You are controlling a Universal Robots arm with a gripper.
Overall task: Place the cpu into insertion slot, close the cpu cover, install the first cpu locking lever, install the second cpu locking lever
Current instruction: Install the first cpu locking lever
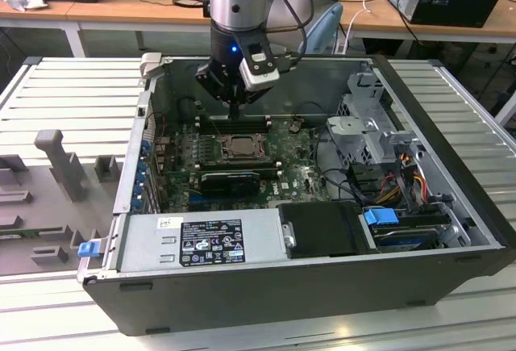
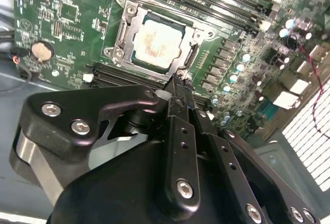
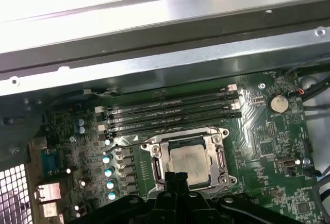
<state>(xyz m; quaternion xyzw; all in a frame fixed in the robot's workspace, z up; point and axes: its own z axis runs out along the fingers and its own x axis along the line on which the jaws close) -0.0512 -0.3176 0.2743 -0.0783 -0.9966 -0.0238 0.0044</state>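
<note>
The cpu [image 2: 154,41] [image 3: 187,162], a pale silvery square, lies flat in the insertion slot [image 1: 240,146] on the green motherboard. The silvery cpu cover [image 2: 124,32] [image 3: 154,163] lies down around it, framing the chip through its square opening. My gripper [image 2: 180,82] [image 3: 175,176] [image 1: 234,114] is shut with its black fingers pressed together and nothing between them. Its tip hovers close to one edge of the socket frame, on the side toward the memory slots. A thin wire lever [image 3: 130,142] runs beside the socket.
The open computer case [image 1: 322,286] surrounds the board, with metal walls on all sides. Long black memory slots [image 3: 170,112] run beside the socket. A black card [image 1: 230,180], a power supply [image 1: 201,242], drive cage [image 1: 371,129] and cables [image 1: 403,177] crowd the exterior view's right and front.
</note>
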